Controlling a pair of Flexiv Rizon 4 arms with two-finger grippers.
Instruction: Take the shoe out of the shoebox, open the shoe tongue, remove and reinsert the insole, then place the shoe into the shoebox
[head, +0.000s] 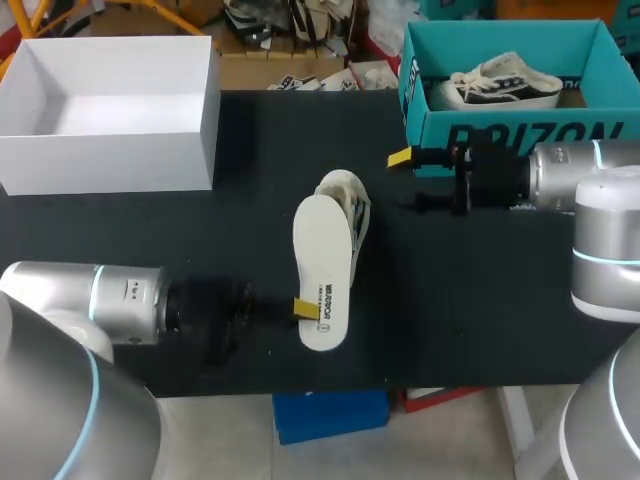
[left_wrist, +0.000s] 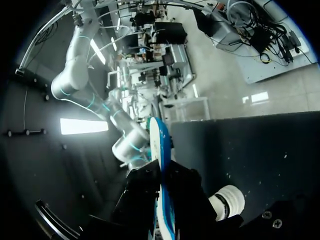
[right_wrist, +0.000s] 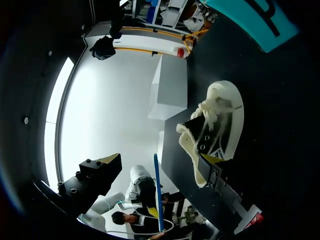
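white box (head: 110, 150): back-left of the shoe and well apart from it. Its top is open, and it sits at the table's back-left edge.
left gripper (head: 304, 308): front-left of the shoe, arm coming in from the front-left corner. It is clenched on the insole near the insole's front end, with one yellow tip on top. In the left wrist view the insole stands edge-on between both fingers.
insole (head: 323, 262): white with a blue underside, printed face up. It is held just front-left of the shoe and overlaps it in the head view; I cannot tell if they touch. Its front end is near the table's front edge.
shoe (head: 352, 200): cream, standing upright on its sole around mid-table. In the right wrist view the laces are loose and the tongue is pulled out.
table (head: 480, 300): black. There is a wide bare stretch front-right of the shoe, and another bare stretch between the shoe and the white box.
right gripper (head: 410, 182): near the shoe on its right, arm coming in from the right edge. The fingers are spread wide with nothing between them. In the right wrist view one finger is just beside the shoe's opening; I cannot tell if it touches.
teal shoebox (head: 500, 135): back-right of the shoe, at the table's back-right edge. The right gripper is just in front of its front wall.
second shoe (head: 505, 85): light upper with a dark band, lying inside the teal shoebox, well apart from the shoe.
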